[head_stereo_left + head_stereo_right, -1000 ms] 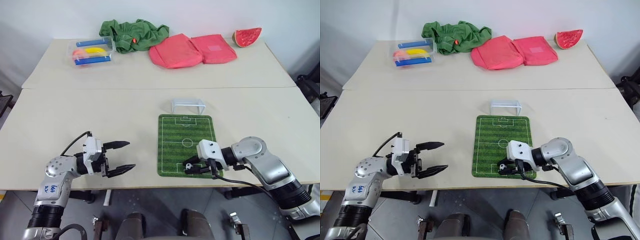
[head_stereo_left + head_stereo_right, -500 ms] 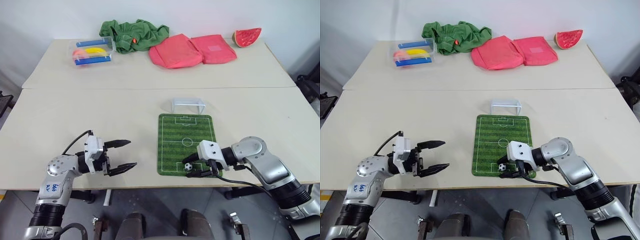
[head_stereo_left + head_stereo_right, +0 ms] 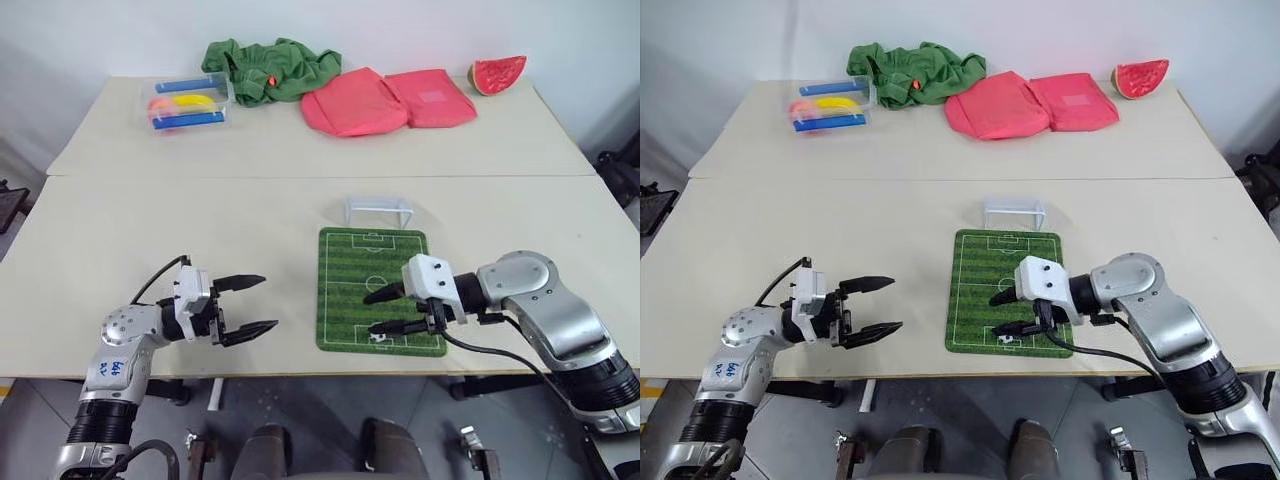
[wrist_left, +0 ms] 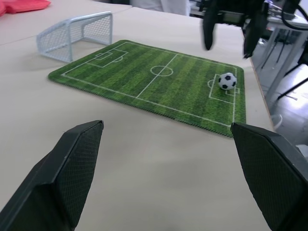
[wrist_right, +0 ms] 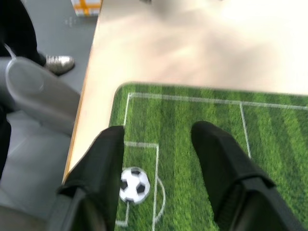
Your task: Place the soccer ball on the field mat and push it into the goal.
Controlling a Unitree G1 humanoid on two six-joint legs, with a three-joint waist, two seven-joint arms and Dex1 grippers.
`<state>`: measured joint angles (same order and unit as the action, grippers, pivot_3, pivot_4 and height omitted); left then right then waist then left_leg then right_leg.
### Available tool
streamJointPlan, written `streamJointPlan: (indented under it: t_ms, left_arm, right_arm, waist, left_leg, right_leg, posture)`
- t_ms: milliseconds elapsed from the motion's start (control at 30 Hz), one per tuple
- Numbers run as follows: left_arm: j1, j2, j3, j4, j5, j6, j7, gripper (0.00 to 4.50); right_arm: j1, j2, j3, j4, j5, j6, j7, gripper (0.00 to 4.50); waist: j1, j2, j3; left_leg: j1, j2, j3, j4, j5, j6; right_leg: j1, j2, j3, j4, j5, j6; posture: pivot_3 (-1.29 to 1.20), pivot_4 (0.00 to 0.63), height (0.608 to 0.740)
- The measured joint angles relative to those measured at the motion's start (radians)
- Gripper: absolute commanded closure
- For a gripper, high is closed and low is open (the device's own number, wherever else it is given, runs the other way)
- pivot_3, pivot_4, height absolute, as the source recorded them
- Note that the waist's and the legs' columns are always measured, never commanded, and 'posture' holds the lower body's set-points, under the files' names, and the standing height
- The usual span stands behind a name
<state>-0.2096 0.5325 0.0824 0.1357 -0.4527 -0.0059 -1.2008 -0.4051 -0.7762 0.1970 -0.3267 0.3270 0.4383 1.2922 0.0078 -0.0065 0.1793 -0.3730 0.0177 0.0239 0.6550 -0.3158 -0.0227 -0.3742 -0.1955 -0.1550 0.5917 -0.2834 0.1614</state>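
- L gripper (image 3: pixel 249 304) hovering near the table's (image 3: pixel 120 250) front edge, well L of the mat; fingers spread wide, holding nothing.
- R gripper (image 3: pixel 385 311) hanging over the field mat's (image 3: pixel 350 280) near end, pointing across it; fingers (image 5: pixel 219 163) standing apart w/ nothing btwn them.
- Soccer ball (image 4: pixel 227 81) sitting free on the mat in the near penalty box, by the table's front edge, just below the R fingers; can't tell if a pad is brushing it.
- Handling, my read: ball looking tiny, light, hard, smooth – prob rolling at a touch and skidding off-line or off the near edge if clipped off-centre. No grip needed now; nudge w/ a fingertip on its near side, dead centre, gently.
- Mat looking thin, flexible; a hard shove may be shifting it.
- Goal (image 3: pixel 377 211) standing just past the mat's far edge, mouth facing the pitch; light plastic, prob sliding if bumped.
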Motion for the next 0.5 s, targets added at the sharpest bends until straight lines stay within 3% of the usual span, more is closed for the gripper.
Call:
streamJointPlan:
  t_ms: [133, 267, 500]
  left_arm:
    - [-0.004, -0.008, -0.008, 0.001, -0.001, -0.013, -0.021, 0.00]
    - [0.001, -0.009, -0.009, 0.000, -0.004, -0.023, -0.042, 0.00]
    - [0.019, -0.008, -0.009, -0.007, -0.014, -0.021, -0.049, 0.00]
  right_arm:
    - [0.084, -0.043, -0.011, -0.077, 0.024, 0.023, -0.005, 4.48]
    - [0.175, -0.067, -0.005, -0.105, 0.024, 0.021, -0.011, 4.48]
    - [0.179, -0.028, 0.041, -0.074, 0.002, -0.008, -0.047, 4.48]
  waist:
    - [0.006, 0.000, 0.000]
    - [0.008, 0.000, 0.000]
    - [0.006, 0.000, 0.000]
  left_leg:
    - [0.000, 0.000, 0.000, 0.001, 0.000, 0.000]
    - [0.000, 0.000, 0.001, 0.001, -0.001, 0.000]
    - [0.000, 0.000, 0.001, 0.002, -0.001, 0.000]
  right_leg:
    - [0.000, 0.000, 0.000, 0.000, 0.000, 0.000]
    - [0.000, 0.000, 0.000, 0.000, 0.000, 0.000]
    - [0.000, 0.000, 0.000, 0.001, 0.000, 0.000]
  posture:
    - [0.00, 0.150, 0.740]
    - [0.00, 0.150, 0.740]
    - [0.00, 0.150, 0.740]
